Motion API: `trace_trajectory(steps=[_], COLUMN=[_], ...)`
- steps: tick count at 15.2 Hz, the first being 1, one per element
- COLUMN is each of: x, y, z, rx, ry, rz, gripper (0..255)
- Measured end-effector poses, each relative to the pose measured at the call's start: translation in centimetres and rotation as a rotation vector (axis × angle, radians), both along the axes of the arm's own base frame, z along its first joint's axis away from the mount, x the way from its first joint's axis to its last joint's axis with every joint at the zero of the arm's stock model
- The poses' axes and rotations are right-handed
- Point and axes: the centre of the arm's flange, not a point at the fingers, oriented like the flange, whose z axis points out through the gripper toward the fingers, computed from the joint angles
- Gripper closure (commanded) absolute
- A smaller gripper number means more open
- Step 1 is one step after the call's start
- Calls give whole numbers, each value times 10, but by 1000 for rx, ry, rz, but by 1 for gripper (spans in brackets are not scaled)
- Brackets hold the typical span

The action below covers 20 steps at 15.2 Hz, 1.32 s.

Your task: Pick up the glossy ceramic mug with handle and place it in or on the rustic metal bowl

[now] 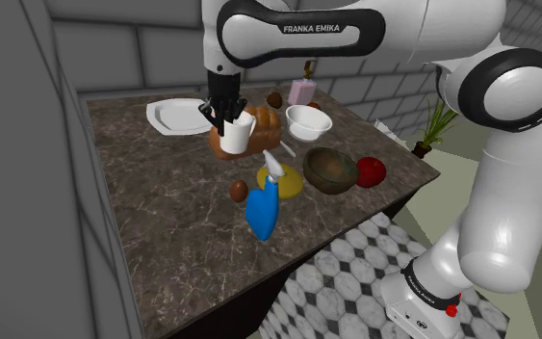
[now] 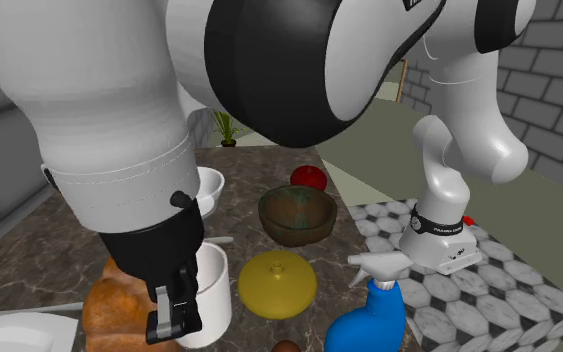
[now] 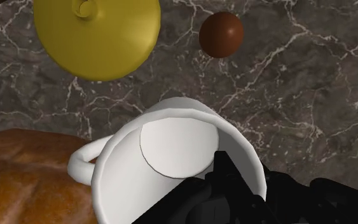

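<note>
Pinching the white mug [image 1: 237,135] by its rim wall, the gripper [image 1: 226,116] hangs, in the shoulder view, just in front of a bread loaf [image 1: 265,123]. Both are well apart from the brown bowl [image 1: 330,169] on the dark veined counter [image 1: 153,202]. Grey block walls and a checkered floor [image 1: 355,270] lie around. In the second exterior view one finger lies outside the mug's wall, and a yellow lid [image 2: 277,283] sits between mug and bowl. In the wrist view the other finger reaches inside, and the handle [image 3: 82,162] points toward the loaf. Smooth, stiff and probably breakable, the mug may slip in so thin a grip. Whether it is off the counter I cannot tell.
</note>
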Motion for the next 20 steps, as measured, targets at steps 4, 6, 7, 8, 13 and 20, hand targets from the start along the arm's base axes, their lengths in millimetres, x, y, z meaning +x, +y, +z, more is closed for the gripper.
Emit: trace_trajectory(steps=[4,6,7,8,13,20], x=[0,0,1,1,-8,-61], y=[0,0,1,0,-12,-84], z=[21,31,38,44,63,68], rx=[0,0,0,0,0,-1], ry=[0,0,0,0,1,0], rz=[0,0,0,0,1,0], gripper=[255,255,255,255,255,255])
